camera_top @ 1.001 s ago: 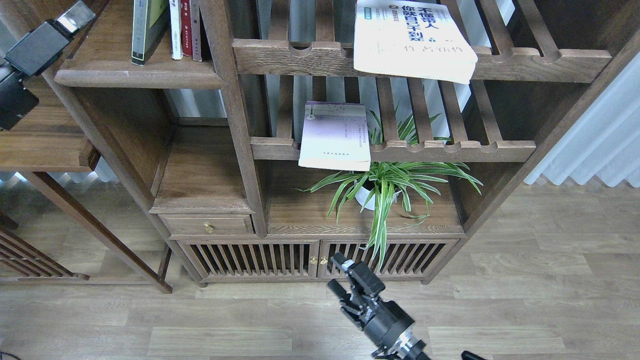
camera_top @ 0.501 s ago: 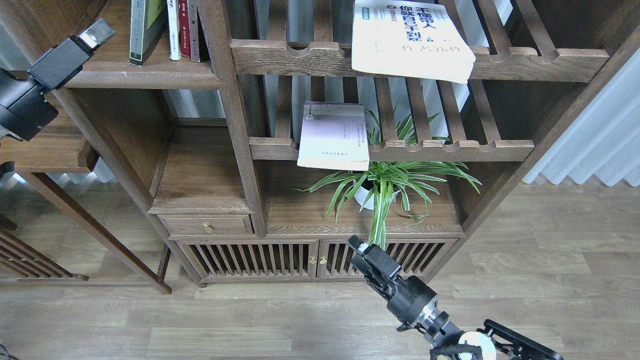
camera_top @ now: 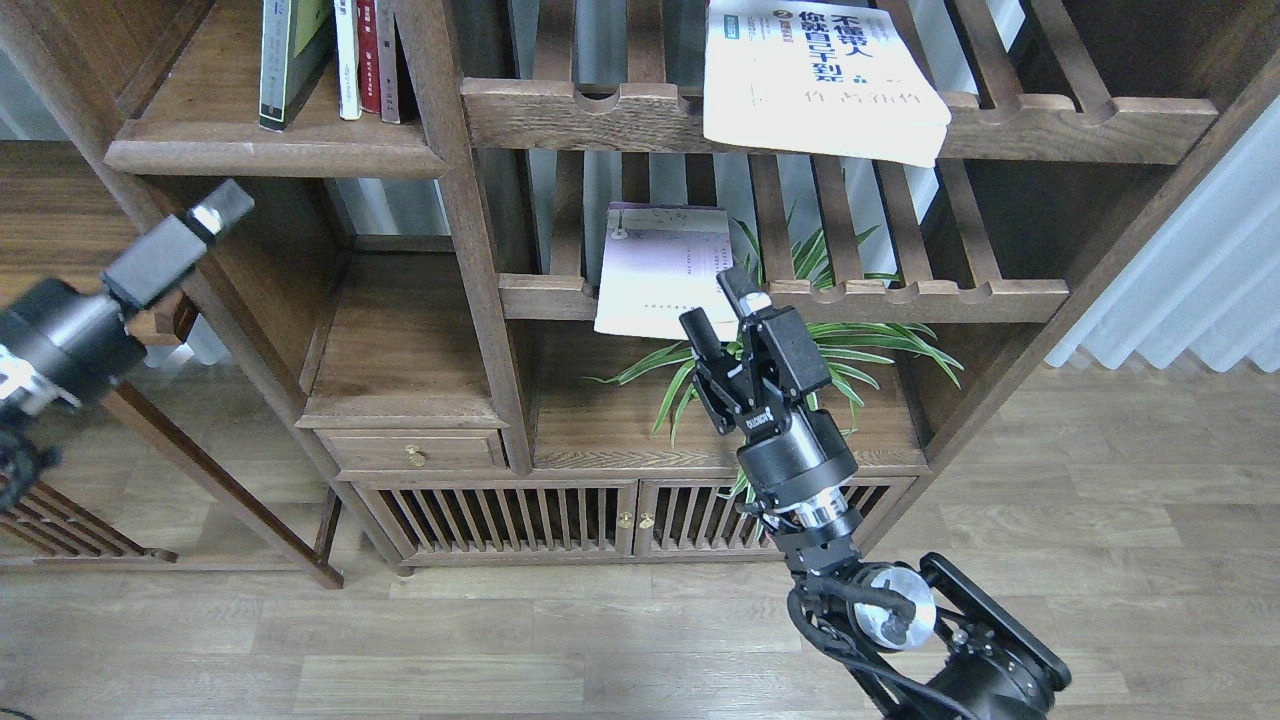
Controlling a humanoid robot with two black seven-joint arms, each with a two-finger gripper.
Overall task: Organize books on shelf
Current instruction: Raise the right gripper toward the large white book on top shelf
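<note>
Head view. The large white book with blue Chinese title lies flat on the upper slatted rack at 1 o'clock; its far end is cut off by the top edge, and its near corner overhangs the notched rail. The yellow-green book stands upright on the solid shelf at 11 o'clock, its top cut off, just beside thin white, red and dark spines that are likewise cropped. The lavender-white book lies on the lower slatted rack near centre, its near edge overhanging the rail; its right near corner shows between the right gripper's fingers. A spider plant is largely masked by that gripper and arm. The right arm rises from 5 o'clock, wrist upright, gripper pointing toward 12 o'clock; its two fingers stand apart, empty, the tips at the book's near right corner, contact not discernible. The left arm enters from 9 o'clock, blurred; the left gripper points toward 1 o'clock, beneath the solid shelf, and whether its fingers are apart or together cannot be told.
</note>
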